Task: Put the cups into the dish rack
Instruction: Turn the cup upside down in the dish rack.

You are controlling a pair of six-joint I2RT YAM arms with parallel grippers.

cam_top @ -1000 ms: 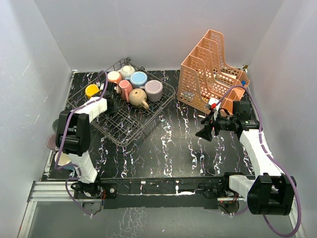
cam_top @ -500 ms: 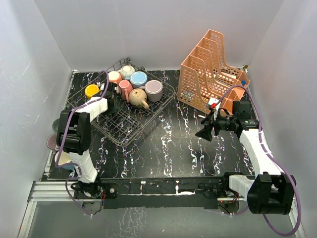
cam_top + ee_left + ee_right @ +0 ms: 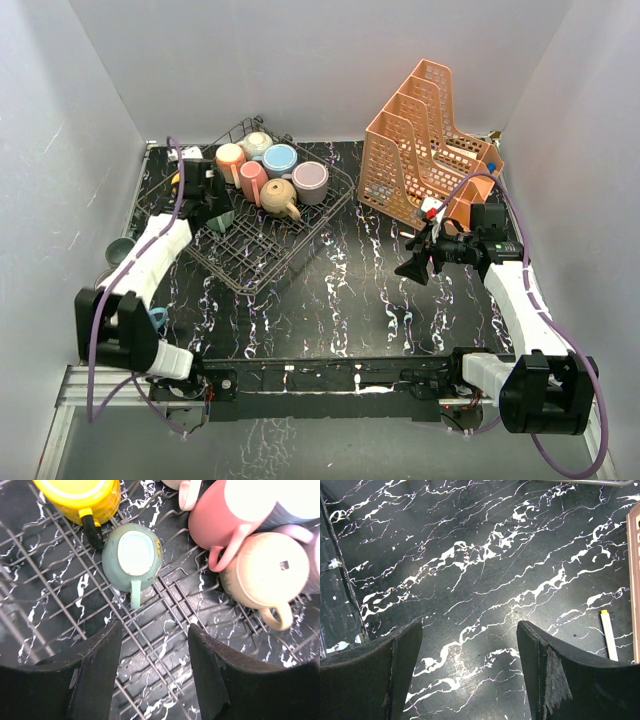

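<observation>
The dark wire dish rack [image 3: 262,262] holds several cups at its far end: pink [image 3: 230,155], cream [image 3: 257,145], blue [image 3: 280,158], lilac [image 3: 310,180], a second pink [image 3: 252,178] and tan [image 3: 280,197]. A grey-green cup [image 3: 222,218] sits upside down in the rack's left part, and shows in the left wrist view [image 3: 132,555]. My left gripper [image 3: 208,195] [image 3: 155,640] is open and empty above the rack wires, short of that cup. A yellow cup [image 3: 80,497] sits at the rack's left edge. My right gripper [image 3: 415,262] [image 3: 470,640] is open and empty over bare table.
The orange tiered organizer [image 3: 425,140] stands at the back right, close behind my right gripper. A teal cup [image 3: 120,250] and a blue one [image 3: 158,318] lie at the table's left edge beside my left arm. A small white pen [image 3: 609,635] lies near the organizer.
My left arm has swung out to the left and its gripper has risen above the rack's left part. The grey-green cup now shows free in the rack. The right arm has not moved.
</observation>
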